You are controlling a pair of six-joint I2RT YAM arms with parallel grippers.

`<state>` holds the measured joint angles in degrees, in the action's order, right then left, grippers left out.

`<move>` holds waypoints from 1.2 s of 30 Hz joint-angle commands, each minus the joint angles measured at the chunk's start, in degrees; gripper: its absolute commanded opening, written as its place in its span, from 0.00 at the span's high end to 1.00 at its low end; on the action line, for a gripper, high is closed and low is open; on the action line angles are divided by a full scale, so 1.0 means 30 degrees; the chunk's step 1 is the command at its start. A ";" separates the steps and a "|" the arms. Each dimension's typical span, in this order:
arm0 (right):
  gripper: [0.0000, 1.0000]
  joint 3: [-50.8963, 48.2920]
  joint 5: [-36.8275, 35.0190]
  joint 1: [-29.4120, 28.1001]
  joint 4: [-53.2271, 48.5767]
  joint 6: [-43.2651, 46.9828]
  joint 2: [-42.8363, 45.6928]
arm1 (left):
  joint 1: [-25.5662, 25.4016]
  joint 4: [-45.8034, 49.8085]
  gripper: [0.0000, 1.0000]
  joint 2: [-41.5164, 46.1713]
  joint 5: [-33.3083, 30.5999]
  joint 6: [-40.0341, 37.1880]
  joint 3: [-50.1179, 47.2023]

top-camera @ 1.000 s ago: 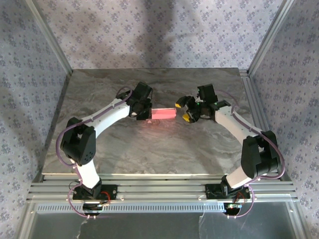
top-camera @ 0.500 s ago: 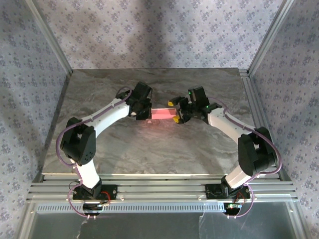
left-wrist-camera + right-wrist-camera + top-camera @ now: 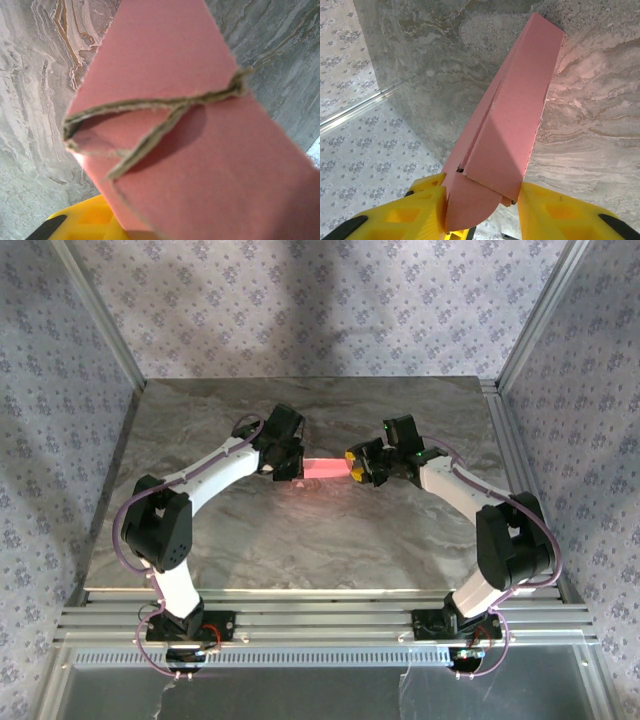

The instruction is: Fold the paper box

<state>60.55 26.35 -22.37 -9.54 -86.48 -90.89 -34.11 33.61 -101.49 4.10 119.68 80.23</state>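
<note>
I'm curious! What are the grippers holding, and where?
Slim pink cardboard paper box: left gripper pinches its left end, right gripper its right end.

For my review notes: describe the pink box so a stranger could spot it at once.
On the grey marbled table, look at its middle. The paper box is a slim bar bridging the left gripper and the right gripper. Nothing around it is pink-red.

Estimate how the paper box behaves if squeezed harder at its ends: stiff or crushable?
Likely light and crushable: the paper box is thin, hollow card with an open seam along its side. Its end flaps overlap unlocked, so they would probably spring open. Flat faces shouldn't roll.
</note>
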 commanded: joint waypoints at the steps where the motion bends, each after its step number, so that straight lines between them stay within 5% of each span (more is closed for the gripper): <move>1: 0.60 -0.0306 -0.0527 0.0209 0.0193 0.0488 -0.0453 | 0.0277 0.1647 0.71 -0.0564 0.0488 0.0203 0.0193; 14: 0.71 -0.0058 -0.0610 0.0248 -0.0174 0.1638 -0.0946 | 0.0761 0.1470 0.70 -0.0753 0.1019 -0.0205 0.0284; 22: 0.76 0.0490 -0.0951 0.0247 -0.0077 0.1443 -0.1602 | 0.1426 0.0758 0.56 -0.1200 0.2364 -0.1514 0.0314; 36: 0.78 0.2298 -0.1211 0.0047 -0.0936 0.1521 -0.2462 | 0.1752 0.0061 0.63 -0.1497 0.2904 -0.2162 0.0065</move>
<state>66.32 24.84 -22.31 -10.52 -82.19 -97.65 -28.97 31.16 -104.38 11.42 114.48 80.84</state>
